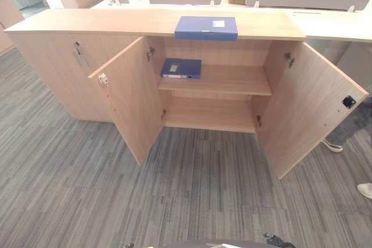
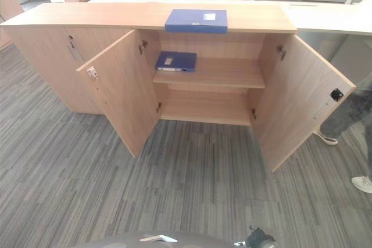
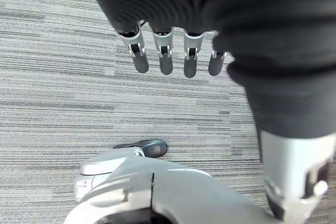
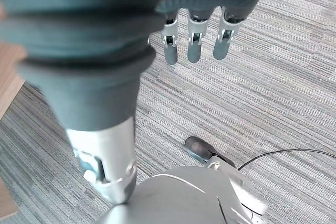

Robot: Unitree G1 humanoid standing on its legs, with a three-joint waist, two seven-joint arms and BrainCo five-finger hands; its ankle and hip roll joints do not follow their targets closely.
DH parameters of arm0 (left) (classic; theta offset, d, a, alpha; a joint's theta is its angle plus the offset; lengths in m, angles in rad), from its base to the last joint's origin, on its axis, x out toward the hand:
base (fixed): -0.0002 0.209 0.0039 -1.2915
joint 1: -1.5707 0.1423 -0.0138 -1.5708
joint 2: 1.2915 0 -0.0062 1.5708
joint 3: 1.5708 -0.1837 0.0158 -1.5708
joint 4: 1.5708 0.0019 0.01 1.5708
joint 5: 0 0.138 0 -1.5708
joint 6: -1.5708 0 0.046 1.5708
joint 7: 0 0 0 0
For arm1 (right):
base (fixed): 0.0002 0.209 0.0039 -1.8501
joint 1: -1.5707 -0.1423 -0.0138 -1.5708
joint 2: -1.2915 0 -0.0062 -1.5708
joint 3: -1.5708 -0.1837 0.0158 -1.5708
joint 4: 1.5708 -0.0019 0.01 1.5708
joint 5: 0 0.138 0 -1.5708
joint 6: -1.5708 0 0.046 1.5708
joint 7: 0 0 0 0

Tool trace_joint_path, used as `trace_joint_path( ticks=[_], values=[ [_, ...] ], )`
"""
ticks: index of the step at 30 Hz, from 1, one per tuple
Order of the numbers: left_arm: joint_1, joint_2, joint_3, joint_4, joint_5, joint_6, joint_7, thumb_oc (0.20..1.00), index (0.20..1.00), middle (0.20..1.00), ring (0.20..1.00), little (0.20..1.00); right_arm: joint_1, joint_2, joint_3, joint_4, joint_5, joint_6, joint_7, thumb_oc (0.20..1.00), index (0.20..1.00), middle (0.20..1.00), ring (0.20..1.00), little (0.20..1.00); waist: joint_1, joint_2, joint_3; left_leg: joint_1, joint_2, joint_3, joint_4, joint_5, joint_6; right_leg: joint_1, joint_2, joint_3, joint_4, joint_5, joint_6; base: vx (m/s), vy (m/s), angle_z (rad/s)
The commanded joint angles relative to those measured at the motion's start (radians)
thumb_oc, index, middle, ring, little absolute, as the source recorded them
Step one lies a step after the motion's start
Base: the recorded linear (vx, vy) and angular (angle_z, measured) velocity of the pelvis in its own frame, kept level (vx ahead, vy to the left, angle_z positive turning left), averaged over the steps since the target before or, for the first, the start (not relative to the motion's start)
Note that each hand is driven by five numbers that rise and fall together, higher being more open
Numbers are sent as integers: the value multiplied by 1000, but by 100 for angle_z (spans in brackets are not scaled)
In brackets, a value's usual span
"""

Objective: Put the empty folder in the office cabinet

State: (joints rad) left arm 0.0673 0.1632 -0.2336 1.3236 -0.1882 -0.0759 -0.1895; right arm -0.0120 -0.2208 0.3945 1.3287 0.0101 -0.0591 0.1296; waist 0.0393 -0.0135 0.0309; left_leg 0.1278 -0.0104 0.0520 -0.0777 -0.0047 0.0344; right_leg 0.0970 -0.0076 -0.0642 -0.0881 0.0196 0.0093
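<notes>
Right now the left hand [image 3: 165, 56] & right hand [image 4: 194, 40] both hang down w/ straight fingers, holding nothing, over the carpet [image 3: 58, 103]. At 12 o'clock the blue folder [image 1: 206, 27] lies flat on the cabinet [image 1: 58, 74] top, doors open. Prob. light, stiff, a bit slippery; grab its front edge. Another folder [image 1: 181, 68] is on the shelf [image 1: 232, 82].

A blue folder [image 1: 206, 27] lies flat on top of the cabinet [image 1: 70, 24], at its front edge. The cabinet's doors stand open; another blue folder [image 1: 181, 68] lies on the upper shelf [image 1: 232, 79].
</notes>
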Motion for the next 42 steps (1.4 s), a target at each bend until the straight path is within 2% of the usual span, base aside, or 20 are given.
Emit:
trace_joint_path(
  ticks=[1,42],
  values=[
    [-64,5,-16,52,33,-9,12,1000,1000,1000,1000,1000,-26,-17,45,10,-9,-7,0,1000,1000,1000,1000,1000,12,23,-11,-9,-2,21,-10,-29,-52,10,-10,-21,5,-21,61,0,0,0],
    [-61,8,22,85,5,3,5,1000,1000,1000,1000,1000,-13,-3,60,3,-20,-8,2,1000,1000,1000,1000,1000,10,12,-16,-5,6,33,-10,-28,-54,13,-4,-15,1,-22,57,0,-1,0]
  ],
)
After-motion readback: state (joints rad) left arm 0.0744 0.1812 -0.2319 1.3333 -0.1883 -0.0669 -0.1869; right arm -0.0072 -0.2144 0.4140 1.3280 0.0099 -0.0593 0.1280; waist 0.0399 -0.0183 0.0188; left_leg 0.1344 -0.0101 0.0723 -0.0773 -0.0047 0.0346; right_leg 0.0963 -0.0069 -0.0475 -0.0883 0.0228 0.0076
